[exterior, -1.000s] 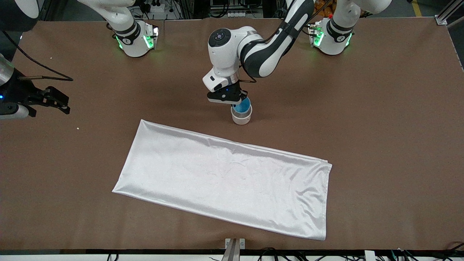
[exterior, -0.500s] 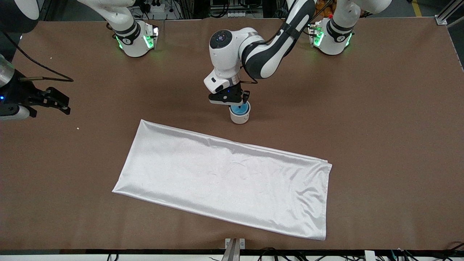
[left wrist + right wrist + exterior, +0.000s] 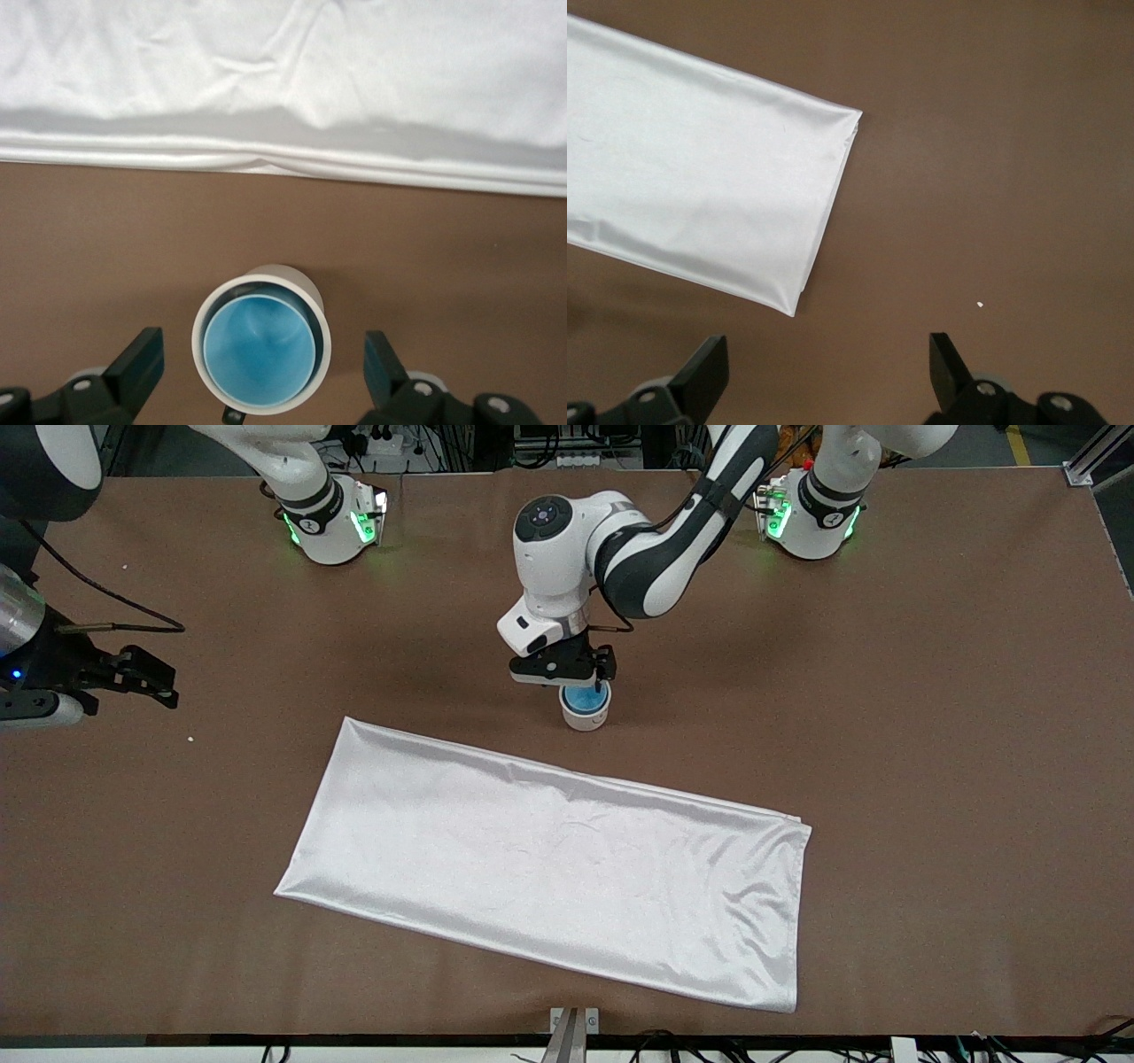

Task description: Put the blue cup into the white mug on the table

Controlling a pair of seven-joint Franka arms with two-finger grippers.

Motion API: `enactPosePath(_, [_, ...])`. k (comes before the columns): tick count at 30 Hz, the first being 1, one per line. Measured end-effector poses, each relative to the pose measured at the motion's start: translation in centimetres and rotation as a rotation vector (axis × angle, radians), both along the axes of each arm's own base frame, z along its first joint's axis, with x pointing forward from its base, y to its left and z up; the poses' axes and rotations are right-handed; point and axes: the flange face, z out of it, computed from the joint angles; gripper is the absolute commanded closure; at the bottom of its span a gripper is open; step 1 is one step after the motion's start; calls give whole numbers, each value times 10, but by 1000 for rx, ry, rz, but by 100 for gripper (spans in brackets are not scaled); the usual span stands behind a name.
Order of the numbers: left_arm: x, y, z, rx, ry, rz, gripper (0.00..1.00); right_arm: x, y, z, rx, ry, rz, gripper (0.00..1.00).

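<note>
The blue cup (image 3: pixel 585 699) sits upright inside the white mug (image 3: pixel 585 718), which stands on the brown table (image 3: pixel 930 735) near its middle. In the left wrist view the blue cup (image 3: pixel 260 351) fills the white mug (image 3: pixel 262 289), whose small dark handle shows at its rim. My left gripper (image 3: pixel 571 676) (image 3: pixel 261 365) hovers just over the mug, open, its fingers apart on either side and touching nothing. My right gripper (image 3: pixel 151 677) (image 3: pixel 827 367) is open and empty, waiting over the table at the right arm's end.
A shiny white cloth (image 3: pixel 549 859) lies flat on the table, nearer to the front camera than the mug; it also shows in the left wrist view (image 3: pixel 283 80) and the right wrist view (image 3: pixel 691 195). A tiny white speck (image 3: pixel 190 738) lies near the right gripper.
The blue cup went from tilted above the mug's rim to seated inside the mug. My left gripper let go of it and opened. The right gripper barely shifted.
</note>
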Motion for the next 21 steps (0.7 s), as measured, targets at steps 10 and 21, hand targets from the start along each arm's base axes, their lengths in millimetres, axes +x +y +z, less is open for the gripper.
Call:
enactPosePath(10, [32, 33, 58, -32, -43, 73, 0, 2, 1, -6, 44, 13, -9, 0])
enactPosePath(21, [53, 84, 135, -32, -57, 126, 0, 0, -5, -2, 17, 5, -14, 0])
